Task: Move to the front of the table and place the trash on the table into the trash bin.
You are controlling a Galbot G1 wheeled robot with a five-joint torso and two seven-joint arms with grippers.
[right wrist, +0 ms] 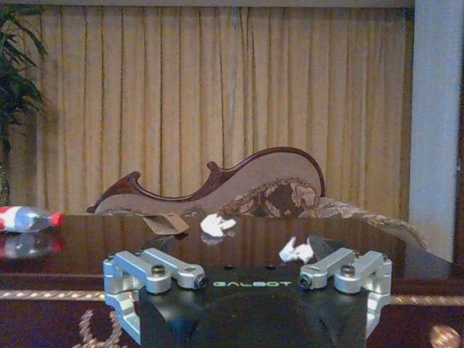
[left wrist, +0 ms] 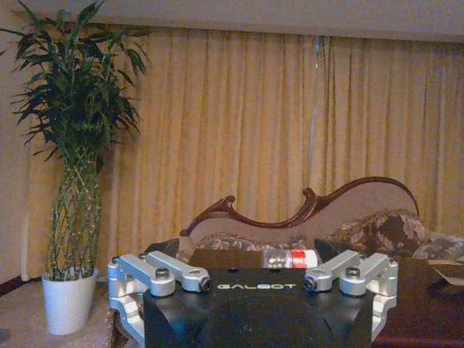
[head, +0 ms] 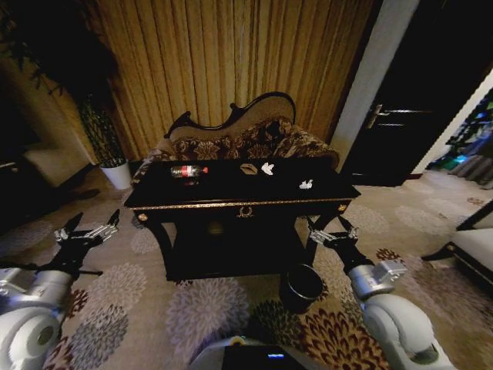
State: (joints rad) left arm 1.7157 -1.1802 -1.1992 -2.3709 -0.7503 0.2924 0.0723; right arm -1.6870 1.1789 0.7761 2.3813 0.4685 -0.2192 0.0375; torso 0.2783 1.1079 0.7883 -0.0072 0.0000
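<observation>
Glossy table (head: 231, 202) on floral carpet (head: 200, 308), seemingly before curtains (head: 231, 62).

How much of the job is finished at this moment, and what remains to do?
Done: the robot faces the front of the table. In hand: nothing; the left gripper and right gripper are open and empty, short of the table. Left: the bottle, brown piece and two white scraps lie on top; the trash bin waits on the floor.
</observation>
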